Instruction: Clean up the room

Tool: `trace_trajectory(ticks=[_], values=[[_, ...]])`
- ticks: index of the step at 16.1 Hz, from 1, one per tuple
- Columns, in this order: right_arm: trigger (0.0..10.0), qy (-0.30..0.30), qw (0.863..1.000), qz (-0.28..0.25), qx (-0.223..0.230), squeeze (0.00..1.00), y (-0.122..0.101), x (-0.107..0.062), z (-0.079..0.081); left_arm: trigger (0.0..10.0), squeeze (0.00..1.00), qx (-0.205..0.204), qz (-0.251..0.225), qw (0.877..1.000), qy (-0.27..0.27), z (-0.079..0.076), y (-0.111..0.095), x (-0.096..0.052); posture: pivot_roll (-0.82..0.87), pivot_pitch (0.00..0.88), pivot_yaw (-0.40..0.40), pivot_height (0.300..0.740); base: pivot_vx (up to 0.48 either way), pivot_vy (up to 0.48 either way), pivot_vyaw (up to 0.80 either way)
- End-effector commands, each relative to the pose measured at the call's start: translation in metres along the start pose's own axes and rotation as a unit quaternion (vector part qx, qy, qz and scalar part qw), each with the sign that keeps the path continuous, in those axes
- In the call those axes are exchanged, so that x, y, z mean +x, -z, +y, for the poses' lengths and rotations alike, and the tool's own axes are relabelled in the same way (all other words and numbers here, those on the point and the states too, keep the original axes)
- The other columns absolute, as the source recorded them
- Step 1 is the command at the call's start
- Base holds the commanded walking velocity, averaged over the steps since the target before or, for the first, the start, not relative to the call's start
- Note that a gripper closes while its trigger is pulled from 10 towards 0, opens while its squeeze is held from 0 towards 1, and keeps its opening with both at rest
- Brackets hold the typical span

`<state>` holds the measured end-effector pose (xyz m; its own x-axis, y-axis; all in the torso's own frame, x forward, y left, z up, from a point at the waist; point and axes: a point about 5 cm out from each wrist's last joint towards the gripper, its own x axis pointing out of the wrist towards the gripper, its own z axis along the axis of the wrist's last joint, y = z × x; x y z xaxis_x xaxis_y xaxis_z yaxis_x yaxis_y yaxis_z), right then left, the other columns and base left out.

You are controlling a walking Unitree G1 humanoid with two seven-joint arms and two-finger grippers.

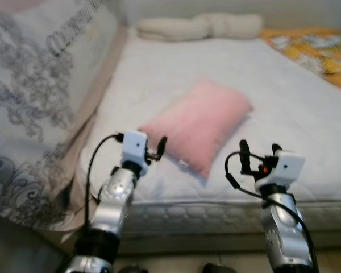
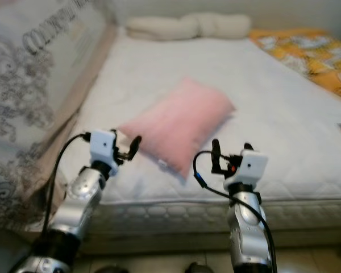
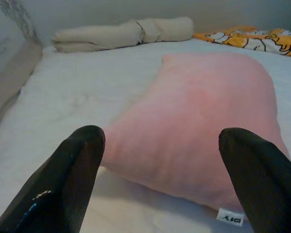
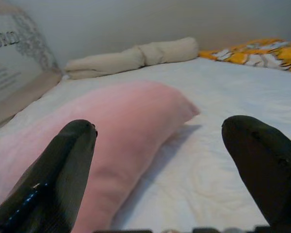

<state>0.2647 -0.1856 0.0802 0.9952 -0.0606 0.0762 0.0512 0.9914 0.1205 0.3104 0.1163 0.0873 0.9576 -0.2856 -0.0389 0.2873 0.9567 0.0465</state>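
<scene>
Left gripper (image 3: 160,179) and right gripper (image 4: 160,170) fingers apart, pink pillow (image 1: 199,126) just ahead between them, on white mattress (image 1: 295,114).

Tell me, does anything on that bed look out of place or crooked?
The pink pillow does: it lies slantwise in the middle of the white mattress, near the front edge, far from the rolled cream bedding at the back. Both the left gripper and right gripper hover open before it.
</scene>
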Motion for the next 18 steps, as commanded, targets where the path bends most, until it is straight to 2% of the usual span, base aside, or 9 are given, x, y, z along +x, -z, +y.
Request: trace_trajectory(ticks=[1,2,3,8,10,11,12,15,18], values=[[10.0,-0.001,1.000,-0.002,-0.001,0.17,-0.001,0.002,-0.001,10.0,1.00,0.003,-0.002,1.000,0.005,-0.002,-0.003,0.003,-0.07,0.000,0.029,0.736,0.000,-0.480,0.00],[10.0,-0.002,1.000,-0.002,-0.001,0.16,-0.001,0.003,-0.001,10.0,1.00,0.005,-0.004,1.000,0.012,-0.004,-0.003,0.004,-0.07,0.000,0.029,0.736,0.000,-0.480,0.00],[10.0,-0.003,1.000,-0.003,-0.002,0.17,-0.001,0.004,-0.001,10.0,0.04,0.010,-0.008,1.000,0.026,-0.008,-0.005,0.004,-0.07,0.000,0.029,0.736,0.000,-0.480,0.00],[10.0,-0.007,1.000,-0.014,-0.002,0.17,-0.004,0.004,0.004,10.0,0.00,-0.013,-0.007,1.000,0.009,-0.007,-0.006,0.008,-0.08,0.000,0.032,0.736,0.000,-0.184,0.00],[10.0,0.012,0.999,-0.031,0.004,0.16,-0.008,0.002,-0.003,10.0,0.00,-0.065,0.006,0.997,-0.031,0.001,-0.004,0.011,-0.08,0.000,0.033,0.736,0.000,0.000,0.00],[10.0,0.012,1.000,-0.026,0.003,0.16,-0.005,-0.001,-0.004,10.0,0.00,-0.118,0.032,0.989,-0.080,0.011,0.003,0.014,-0.08,0.000,0.033,0.736,0.000,0.000,0.00],[10.0,0.011,1.000,-0.019,-0.001,0.16,-0.002,-0.004,-0.004,10.0,0.00,-0.124,0.044,0.986,-0.103,0.017,0.006,0.015,-0.08,0.000,0.034,0.736,0.000,0.000,0.00],[10.0,0.006,1.000,-0.015,-0.007,0.16,0.001,-0.006,-0.002,10.0,0.00,-0.070,0.021,0.994,-0.077,0.013,-0.002,0.018,-0.09,0.000,0.036,0.736,0.000,0.000,0.00],[10.0,0.006,1.000,-0.014,-0.010,0.17,0.000,-0.004,-0.002,10.0,0.00,-0.051,0.008,0.997,-0.059,0.004,-0.007,0.021,-0.09,0.000,0.036,0.736,0.294,0.000,0.00]])
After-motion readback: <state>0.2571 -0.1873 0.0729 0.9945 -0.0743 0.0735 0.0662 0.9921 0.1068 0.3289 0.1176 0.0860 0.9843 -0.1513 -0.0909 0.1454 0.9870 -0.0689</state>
